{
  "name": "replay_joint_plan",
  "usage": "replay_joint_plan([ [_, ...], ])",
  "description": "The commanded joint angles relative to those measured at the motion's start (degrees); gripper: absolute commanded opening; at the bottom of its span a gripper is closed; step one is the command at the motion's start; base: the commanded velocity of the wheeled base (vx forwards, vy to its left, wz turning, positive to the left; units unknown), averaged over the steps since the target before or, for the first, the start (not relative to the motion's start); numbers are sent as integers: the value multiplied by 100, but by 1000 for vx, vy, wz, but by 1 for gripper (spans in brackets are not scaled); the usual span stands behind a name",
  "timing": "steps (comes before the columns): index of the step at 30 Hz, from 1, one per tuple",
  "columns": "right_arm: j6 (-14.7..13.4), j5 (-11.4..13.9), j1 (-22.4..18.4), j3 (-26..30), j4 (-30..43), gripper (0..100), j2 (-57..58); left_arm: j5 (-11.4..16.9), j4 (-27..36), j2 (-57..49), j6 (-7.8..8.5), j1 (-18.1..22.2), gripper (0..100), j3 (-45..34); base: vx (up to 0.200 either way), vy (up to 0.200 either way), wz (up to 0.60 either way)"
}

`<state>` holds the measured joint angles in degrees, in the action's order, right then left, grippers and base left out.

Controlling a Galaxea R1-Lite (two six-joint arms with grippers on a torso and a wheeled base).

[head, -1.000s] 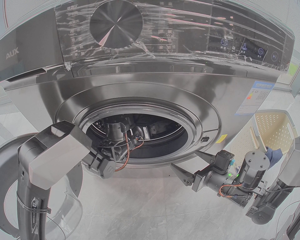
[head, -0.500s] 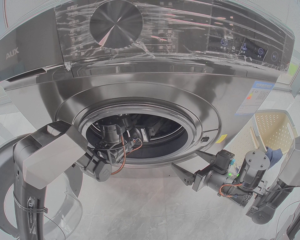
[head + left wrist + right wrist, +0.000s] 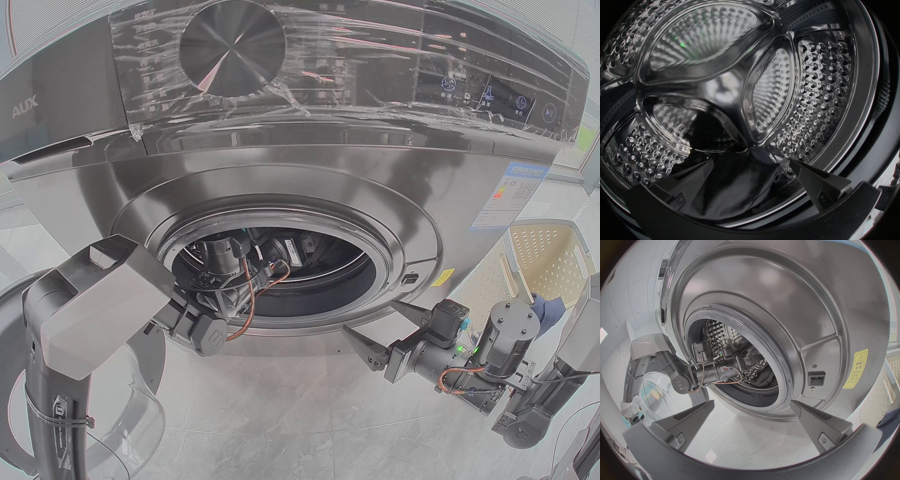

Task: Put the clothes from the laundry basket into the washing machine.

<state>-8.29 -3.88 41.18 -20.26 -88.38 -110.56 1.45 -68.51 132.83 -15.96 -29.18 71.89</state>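
Two pincers show, both released and gripping nothing. The left pincer (image 3: 750, 162) is deep inside the drum (image 3: 818, 93), its wedge-shaped black fingers (image 3: 690, 178) spread wide. A dark garment (image 3: 737, 187) lies slumped on the drum floor just beyond them and apart from both tips. I judge this piece delivered: the jaws stand open so the cloth lies free, which suggests the arm's job in there is done.

The garment is limp, matte and heavily folded. It would sag and drape if lifted, and could snag on a fingertip as the arm backs out. Around it the drum is polished steel, embossed with rows of small dimples and holes, with smooth rounded lobes on the back wall.

In the head view the right pincer (image 3: 370, 319) hovers outside, at about five o'clock from the round mouth of the washing machine (image 3: 300, 169), jaws parted and pointed toward the opening, probably parked clear of the left arm. The machine's front is brushed grey metal. Its domed glass door (image 3: 125, 406) hangs open at about eight o'clock, above the pale glossy tiles of the floor (image 3: 281, 425).

At about three o'clock from the mouth stands the cream, perforated plastic laundry basket (image 3: 550, 256), with a blue garment (image 3: 550, 312) in it, so that piece is left to move.
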Motion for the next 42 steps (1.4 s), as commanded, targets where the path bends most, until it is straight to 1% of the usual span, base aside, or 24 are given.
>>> replay_joint_plan([
  [1, -6, 1, 22, -4, -4, 100, -10, -66, 4, 481, -13, -52, 100, 475, 0, 0, 0],
  [3, -6, 1, 22, -4, -4, 100, -1, -84, 31, 692, 23, -96, 100, 572, 0, 0, 0],
  [7, 3, 1, -13, -4, -4, 100, -1, -110, 84, 1114, 189, -158, 100, 906, 0, 0, 0],
  [9, 3, 1, -13, -4, -4, 100, -1, -110, 119, 1228, 242, -158, 100, 1029, 0, 0, 0],
  [12, -6, 1, -5, -4, -4, 100, -10, -294, 215, 1386, 365, -175, 100, 1328, 0, 0, 0],
  [13, -6, 1, -5, -4, -4, 100, -10, -347, 251, 1430, 400, -175, 0, 1433, 0, 0, 0],
  [15, -6, 1, 13, -13, -4, 100, -19, -426, 400, 1518, 462, -149, 0, 1750, 0, 0, 0],
  [16, -6, 1, 22, -13, -4, 100, -19, -497, 479, 1562, 462, -123, 0, 1908, 0, 0, 0],
  [17, -15, 1, 22, -13, -4, 100, -19, -637, 567, 1632, 462, -96, 0, 2084, 0, 0, 0],
  [18, -15, 1, 22, -13, -4, 100, -19, -690, 593, 1650, 462, -87, 0, 2154, 0, 0, 0],
  [19, -15, 1, 22, -22, -4, 100, -19, -1015, 716, 1808, 471, -26, 0, 2629, 0, 0, 0],
  [20, -15, 1, 22, -22, -4, 100, -19, -1138, 734, 1913, 480, 62, 0, 2875, 0, 0, 0],
  [22, -15, 1, 22, -22, -4, 100, -27, -1173, 734, 1957, 471, 106, 0, 3033, 0, 0, 0],
  [26, -15, 1, 22, -22, -4, 100, -71, -1173, 734, 1878, 480, 97, 0, 2919, 0, 0, 0],
  [27, -15, 1, 13, -22, -4, 100, -80, -1173, 734, 1790, 480, 80, 0, 2760, 0, 0, 0],
  [28, -24, 1, 13, -22, -4, 100, -80, -1165, 725, 1641, 471, 62, 100, 2611, 0, 0, 0],
  [29, -24, 1, 13, -22, -4, 100, -80, -1165, 725, 1641, 471, 62, 100, 2611, 0, 0, 0],
  [32, -24, 1, 13, -13, -4, 100, -80, -1156, 672, 1140, 436, -114, 100, 2005, 0, 0, 0],
  [34, -15, 1, 13, -13, -4, 100, -71, -1156, 681, 859, 444, -184, 100, 1653, 0, 0, 0],
  [35, -15, 1, 4, -13, -4, 100, -71, -1156, 708, 577, 453, -254, 100, 1231, 0, 0, 0],
  [39, -15, 1, -13, -4, -4, 100, -54, -1173, 628, 24, 480, -360, 100, 256, 0, 0, 0],
  [42, -15, 1, -13, 5, -4, 100, -36, -1165, 347, -345, 497, -395, 100, -386, 0, 0, 0],
])
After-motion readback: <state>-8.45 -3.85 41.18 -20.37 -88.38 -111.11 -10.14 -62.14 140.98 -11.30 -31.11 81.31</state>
